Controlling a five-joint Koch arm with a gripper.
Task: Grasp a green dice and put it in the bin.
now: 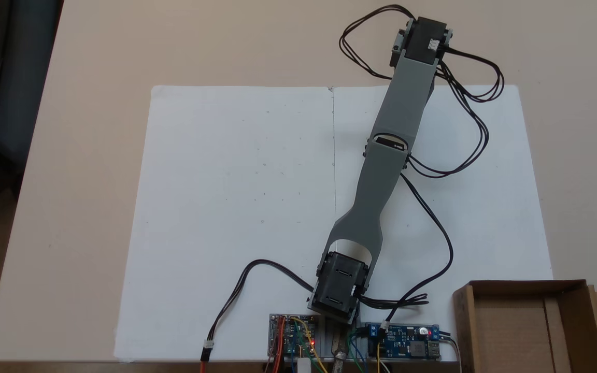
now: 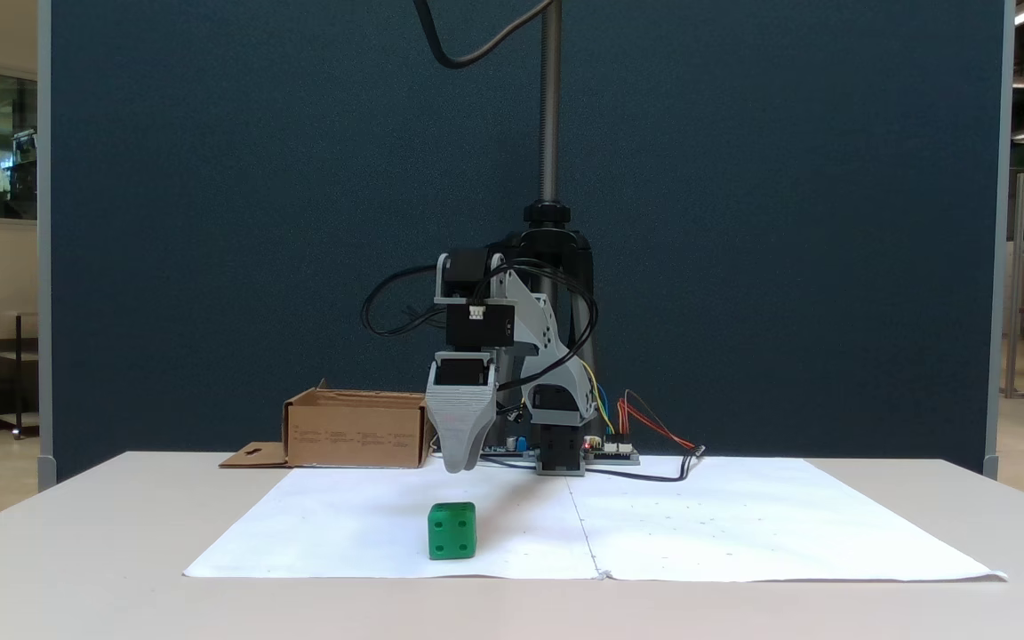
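Note:
The green dice point(image 2: 452, 531) rests on the white paper near its front edge in a fixed view; seen from above, the arm point(image 1: 392, 155) covers it. My gripper point(image 2: 463, 464) points down, hanging a little above the paper, behind and slightly right of the dice, not touching it. A single grey tapered jaw faces the camera, so whether it is open or shut is unclear. The bin, a brown cardboard box point(image 2: 352, 433), stands beside the arm's base with its hanger-hole flap; from above the box point(image 1: 463, 321) looks empty.
Two white paper sheets point(image 1: 236, 207) cover the tan table. Circuit boards point(image 1: 404, 339) and loose black cables point(image 1: 433, 228) lie around the base. A metal pole point(image 2: 550, 98) and a dark blue partition stand behind.

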